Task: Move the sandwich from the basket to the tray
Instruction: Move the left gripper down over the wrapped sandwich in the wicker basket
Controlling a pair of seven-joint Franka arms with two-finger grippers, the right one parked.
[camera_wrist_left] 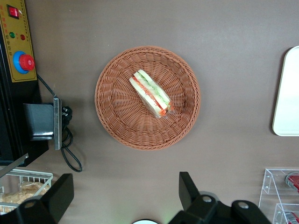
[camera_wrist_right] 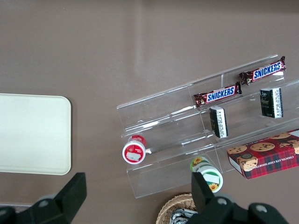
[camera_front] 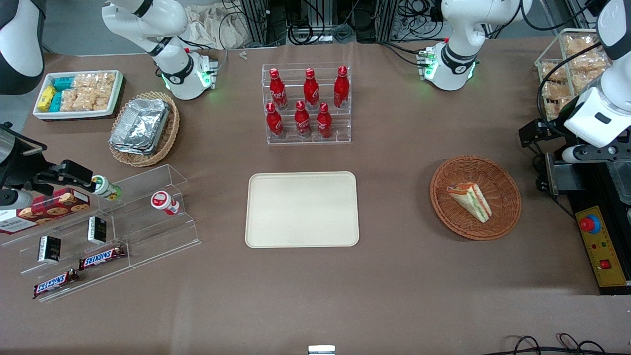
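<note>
Sandwich (camera_front: 470, 200) lies on its side in the reddish-brown wicker basket (camera_front: 508, 217), filling edge showing green, orange and red through clear wrap; it sits near the basket's middle, clear of the woven wall all round. Left gripper (camera_wrist_left: 126, 198) hangs high above the table, offset from the basket toward the bottle rack's edge of the table, fingers (camera_wrist_left: 188, 189) spread wide and released, nothing held. Step in hand, as judged: approach and pick. Advice: centre the gripper over the wedge, turn the wrist so the fingers close across the two flat bread faces rather than along the long filling edge, descend straight, and close gently, since soft bread in slippery wrap will likely crush or slide. Basket floor is shallow and curved, so stop short of the weave. Room: basket stands alone, well apart from the control box (camera_front: 601, 249) at the working arm's table edge and from the cream-beige tray (camera_front: 301, 209). Bare brown table lies between basket and tray; tray surface is bare, so any spot inside its low rim serves. Lift above the basket wall before travelling sideways; the cola bottle rack (camera_front: 308, 103) stands farther from the front camera than the tray, off the direct path
</note>
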